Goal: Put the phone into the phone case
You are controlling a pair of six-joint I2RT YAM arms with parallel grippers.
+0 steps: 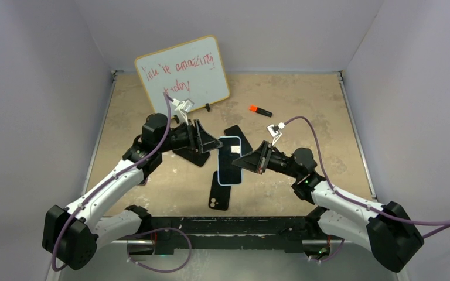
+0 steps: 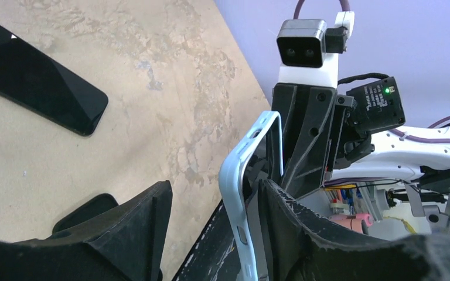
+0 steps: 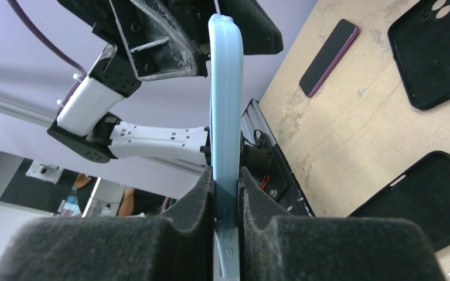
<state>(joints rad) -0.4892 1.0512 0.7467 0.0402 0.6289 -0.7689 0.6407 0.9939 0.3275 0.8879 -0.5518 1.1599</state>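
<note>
A light-blue phone case (image 1: pixel 229 161) with a dark phone screen inside its rim is held off the table between my two grippers. My right gripper (image 1: pixel 248 159) is shut on the case's edge; in the right wrist view the case (image 3: pixel 225 105) stands edge-on between the foam pads (image 3: pixel 225 225). My left gripper (image 1: pixel 211 142) is open at the case's other side. In the left wrist view the case (image 2: pixel 241 193) rests against the right finger (image 2: pixel 304 228), bowed, with a gap at its rim. The left finger (image 2: pixel 140 228) stands well apart from it.
A black case (image 1: pixel 218 194) lies near the front edge, another black case (image 1: pixel 191 156) under the left gripper. A dark phone (image 2: pixel 41 76) lies flat on the table, a purple-edged phone (image 3: pixel 330 55) too. A whiteboard (image 1: pixel 183 73) and an orange marker (image 1: pixel 260 110) are at the back.
</note>
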